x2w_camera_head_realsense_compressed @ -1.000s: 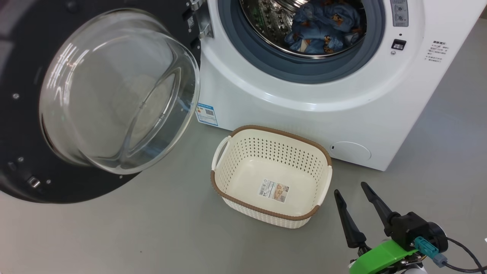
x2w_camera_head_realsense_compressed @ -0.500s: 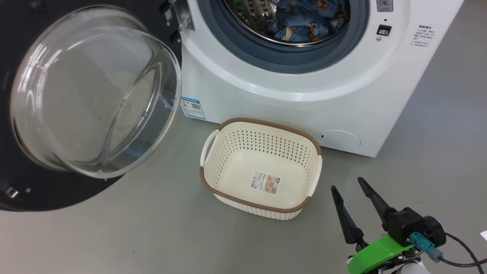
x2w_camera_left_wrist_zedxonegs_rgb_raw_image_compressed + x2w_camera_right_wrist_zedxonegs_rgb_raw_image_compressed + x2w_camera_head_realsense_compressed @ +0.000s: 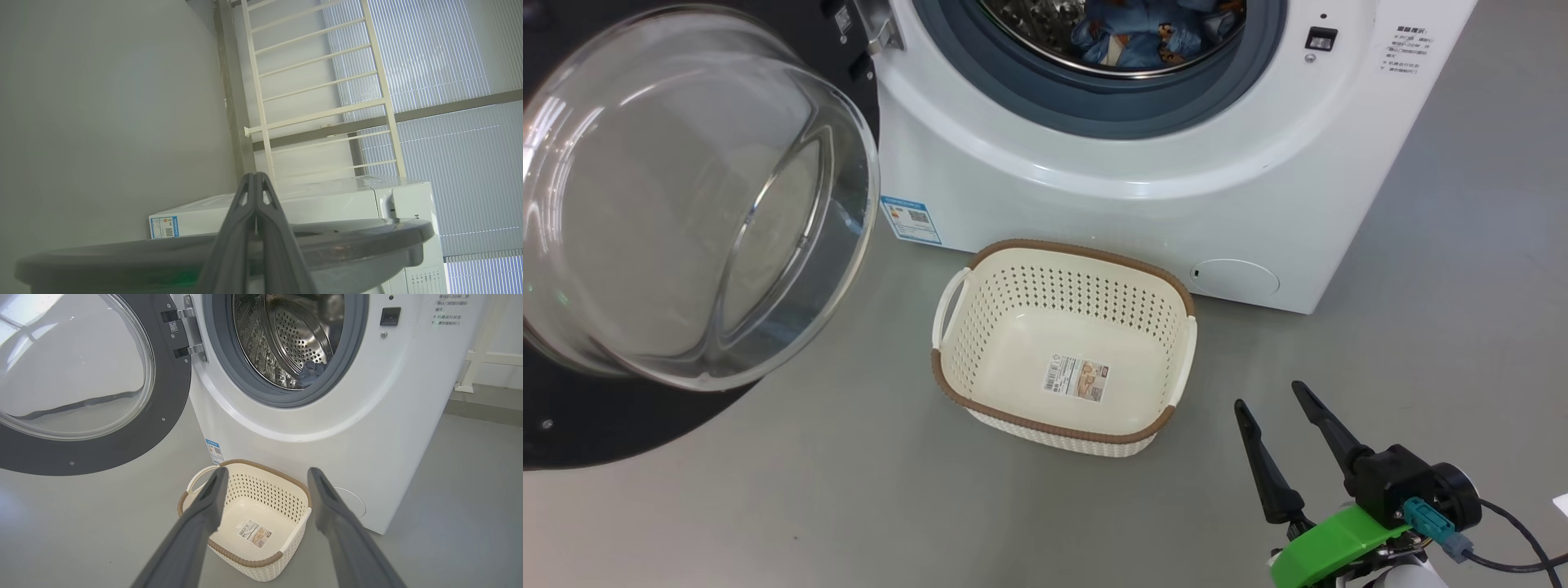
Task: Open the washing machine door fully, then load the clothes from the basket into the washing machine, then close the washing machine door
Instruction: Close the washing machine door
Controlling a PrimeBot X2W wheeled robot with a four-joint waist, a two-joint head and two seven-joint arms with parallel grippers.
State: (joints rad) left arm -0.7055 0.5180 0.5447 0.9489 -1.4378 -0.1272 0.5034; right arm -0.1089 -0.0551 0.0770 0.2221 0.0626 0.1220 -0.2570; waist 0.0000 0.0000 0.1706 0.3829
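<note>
Currently in hand: the last step, closing; opening and loading judged done.
Washing machine door (image 3: 686, 204): swung wide to the left of the washing machine (image 3: 1135, 196), hanging on its hinge (image 3: 190, 332), glass bowl bulging out over the floor (image 3: 849, 506).
Clothes (image 3: 1143, 37): lying inside the steel drum (image 3: 294, 339), behind the grey-blue gasket (image 3: 1094, 122); nothing draped over the lip as far as can be seen.
Basket (image 3: 1062, 298): upright on the floor just in front of the machine's lower front, bare down to the label sticker (image 3: 1076, 378).
Right end effector (image 3: 1268, 395): spread wide apart, gripping nothing, hovering over the floor to the right of the basket and pointing towards it.
Left end effector (image 3: 255, 175): pressed together with no gap, clamped on nothing visible, poised over a grey curved edge that looks like the door's outer rim; touching or not, impossible to tell.
Next move calls for: a push on the door's outer side, sweeping it round the hinge towards the opening until latched; probably best done with the closed left end effector, being on that side.
Needs watching: bulging glass possibly passing close above the basket's left handle (image 3: 943, 306); fabric kept clear of the gasket before the latch catches; steady pressure near the free edge rather than close to the hinge.
</note>
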